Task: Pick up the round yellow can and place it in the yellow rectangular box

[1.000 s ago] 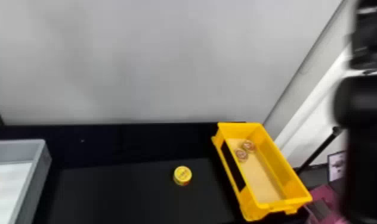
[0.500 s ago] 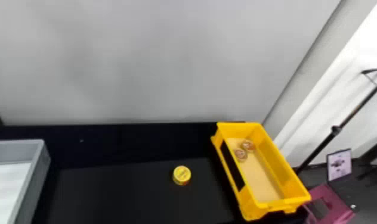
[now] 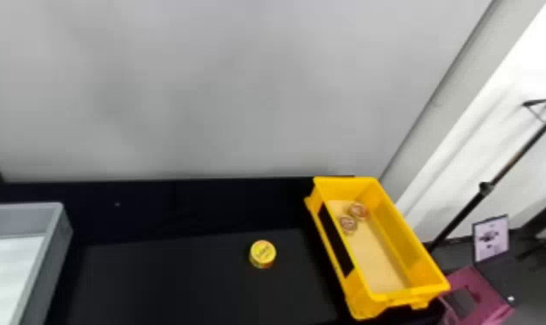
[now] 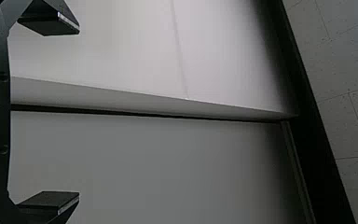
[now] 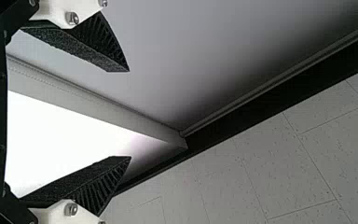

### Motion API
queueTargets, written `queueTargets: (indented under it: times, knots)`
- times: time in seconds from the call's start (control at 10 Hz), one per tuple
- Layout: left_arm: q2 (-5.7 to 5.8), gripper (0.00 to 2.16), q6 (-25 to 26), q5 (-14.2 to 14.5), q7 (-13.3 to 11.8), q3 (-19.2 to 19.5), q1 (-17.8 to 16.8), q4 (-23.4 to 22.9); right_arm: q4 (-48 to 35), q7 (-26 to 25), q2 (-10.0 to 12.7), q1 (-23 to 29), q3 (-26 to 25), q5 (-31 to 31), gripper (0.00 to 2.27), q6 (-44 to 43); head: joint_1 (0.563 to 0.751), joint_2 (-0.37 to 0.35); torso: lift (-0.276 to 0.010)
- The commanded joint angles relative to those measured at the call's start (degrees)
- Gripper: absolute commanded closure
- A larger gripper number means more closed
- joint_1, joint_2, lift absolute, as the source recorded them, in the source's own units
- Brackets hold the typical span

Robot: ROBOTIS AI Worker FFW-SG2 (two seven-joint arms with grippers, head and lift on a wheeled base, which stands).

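1 yel can (image 3: 262, 254) nr 1 yel box (image 3: 365, 298), 2 rnd items (image 3: 348, 224) inside

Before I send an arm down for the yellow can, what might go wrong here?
The right gripper could clip the yellow rectangular box if it comes in low from that side, since the box's raised wall stands just right of the can.

The round yellow can looks short, so jaws closing too high might slip off it.

Two round things sit toward the box's far end; a can released there might land on them and tip.
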Motion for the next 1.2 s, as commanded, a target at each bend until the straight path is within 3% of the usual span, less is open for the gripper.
queueTargets:
  times: [0.0, 0.5, 0.8, 0.9, 1.1]
  knots:
    - [-0.04, 0.05, -0.11, 0.0, 0.03, -0.01, 0.0, 0.01, 0.01, 0.04, -0.07, -0.03, 0.19, -0.14, 0.13, 0.06, 0.747, -0.348, -0.001]
    - [-0.04, 0.05, -0.11, 0.0, 0.03, -0.18, -0.09, 0.01, 0.01, -0.05, 0.01, -0.03, 0.19, -0.32, 0.13, 1.2, 0.747, -0.348, -0.001]
    - [-0.04, 0.05, -0.11, 0.09, 0.03, -0.27, -0.09, 0.01, 0.18, -2.95, 0.72, -0.03, -0.17, -5.59, 0.14, 20.72, 0.747, -0.348, -0.001]
    - [-0.04, 0.05, -0.11, 0.09, 0.03, -0.27, -0.09, 0.01, 1.85, -2.69, 3.35, 1.9, -0.78, -6.12, 0.14, 24.33, 0.747, -0.348, -0.001]
    - [0.05, 0.05, -0.02, 0.18, -0.06, -0.27, -0.18, 0.01, 6.69, -0.84, 12.67, 5.42, -4.65, -6.56, 0.14, 22.4, 0.747, -0.348, -0.001]
